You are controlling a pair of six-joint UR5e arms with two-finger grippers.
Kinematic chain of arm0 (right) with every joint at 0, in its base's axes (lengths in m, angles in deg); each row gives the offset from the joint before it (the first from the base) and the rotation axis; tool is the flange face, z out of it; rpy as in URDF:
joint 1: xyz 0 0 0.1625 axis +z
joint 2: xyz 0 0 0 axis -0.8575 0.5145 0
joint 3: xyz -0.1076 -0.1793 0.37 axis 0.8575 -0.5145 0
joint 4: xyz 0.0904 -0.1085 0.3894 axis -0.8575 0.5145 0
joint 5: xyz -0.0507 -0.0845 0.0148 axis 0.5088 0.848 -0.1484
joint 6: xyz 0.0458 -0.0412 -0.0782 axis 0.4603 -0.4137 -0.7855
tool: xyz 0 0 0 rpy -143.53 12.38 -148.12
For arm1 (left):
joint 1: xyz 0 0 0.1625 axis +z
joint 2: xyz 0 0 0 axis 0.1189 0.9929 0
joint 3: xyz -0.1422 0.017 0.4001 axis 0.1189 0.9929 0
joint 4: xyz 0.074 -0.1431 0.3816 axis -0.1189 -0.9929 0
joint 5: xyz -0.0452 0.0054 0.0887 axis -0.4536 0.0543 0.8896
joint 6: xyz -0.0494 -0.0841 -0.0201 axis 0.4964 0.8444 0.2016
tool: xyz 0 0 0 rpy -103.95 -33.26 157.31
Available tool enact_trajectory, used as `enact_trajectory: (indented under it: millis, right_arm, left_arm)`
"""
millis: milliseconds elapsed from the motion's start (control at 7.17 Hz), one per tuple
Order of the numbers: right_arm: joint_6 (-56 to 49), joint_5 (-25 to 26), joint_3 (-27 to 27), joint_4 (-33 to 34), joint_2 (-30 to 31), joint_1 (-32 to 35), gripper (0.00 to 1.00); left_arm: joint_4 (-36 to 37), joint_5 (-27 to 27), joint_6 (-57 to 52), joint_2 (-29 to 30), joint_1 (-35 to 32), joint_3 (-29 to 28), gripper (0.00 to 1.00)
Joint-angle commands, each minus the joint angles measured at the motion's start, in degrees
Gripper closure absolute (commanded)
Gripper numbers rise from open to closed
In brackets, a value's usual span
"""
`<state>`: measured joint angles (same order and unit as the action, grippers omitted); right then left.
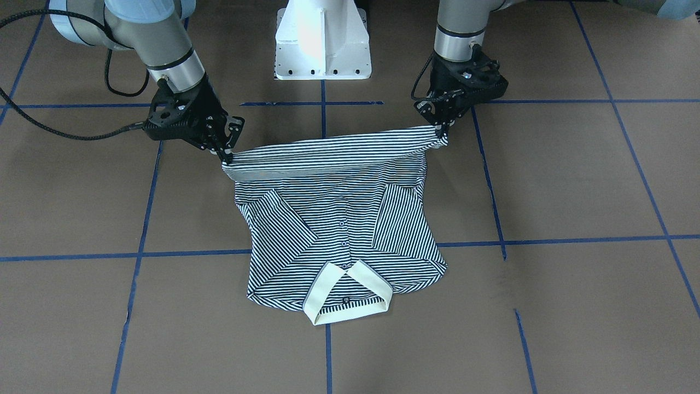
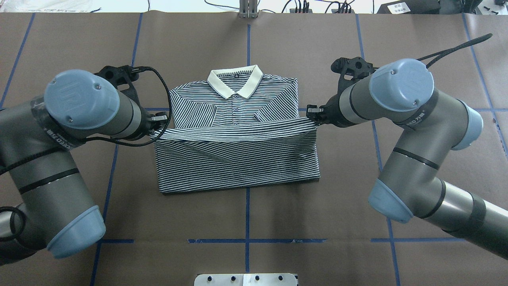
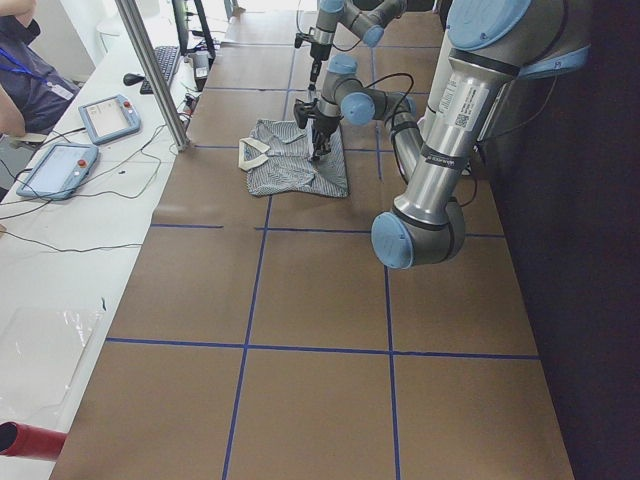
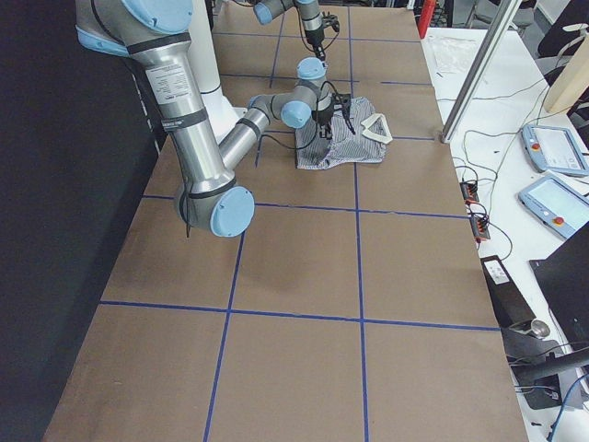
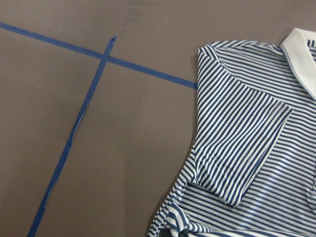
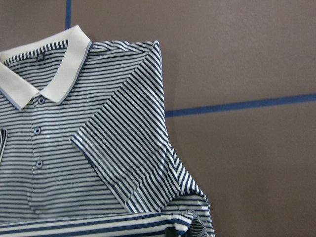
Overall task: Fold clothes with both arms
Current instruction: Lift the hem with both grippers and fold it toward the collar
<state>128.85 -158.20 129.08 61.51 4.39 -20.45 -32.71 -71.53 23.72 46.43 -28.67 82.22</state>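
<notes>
The striped polo shirt (image 2: 238, 159) lies face up on the brown table, white collar (image 2: 235, 81) on the far side from the robot, both sleeves folded in over the chest. Its hem edge (image 1: 333, 153) is lifted and stretched taut between the two grippers above the shirt's middle. My left gripper (image 2: 156, 129) is shut on the hem's one corner and shows in the front-facing view (image 1: 440, 130). My right gripper (image 2: 315, 118) is shut on the other corner and also shows there (image 1: 225, 157). The wrist views look down on the folded sleeves (image 5: 242, 148) (image 6: 133, 148).
The white pedestal base (image 1: 322, 44) stands behind the shirt. Blue tape lines (image 2: 247, 214) grid the brown table cover. A side bench with tablets (image 3: 105, 118) and cables, and a metal pole (image 3: 155, 70), lie beyond the table's far edge.
</notes>
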Motion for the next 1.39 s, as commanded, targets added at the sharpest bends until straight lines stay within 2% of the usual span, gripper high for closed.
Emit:
enact_trajectory:
  millis: [0,139,418,558,837,976,1255]
  right_arm:
    - [-0.13,0.14,-12.22,-8.17,-4.95,2.63,1.0]
    - [-0.04,0.06,-18.03,-13.96,-6.79,3.94,1.0]
    - [-0.13,-0.12,-27.53,-15.25,-13.01,5.01,1.0]
    - [-0.13,-0.12,-30.71,-15.25,-15.23,5.79,1.0]
    - [-0.13,-0.12,-35.38,-18.3,-16.74,7.28,1.0]
    - [-0.13,-0.12,-37.92,-19.81,-17.61,7.82,1.0]
    - [-0.22,-0.12,-38.39,-19.82,-17.97,8.52,1.0]
  left_arm:
    - [-14.15,0.06,-1.22,1.04,-3.25,-12.28,1.0]
    - [-20.14,0.06,-1.22,1.04,-4.57,-17.38,1.0]
    - [-24.32,0.06,-1.31,2.26,-6.77,-22.24,1.0]
    - [-24.42,0.06,-1.57,5.14,-7.56,-25.84,1.0]
    - [-25.3,0.15,-1.57,7.1,-7.83,-28.94,1.0]
    - [-28.78,0.24,-1.57,7.1,-8.01,-31.91,1.0]
    - [-31.8,0.33,-1.57,7.1,-8.27,-35.01,1.0]
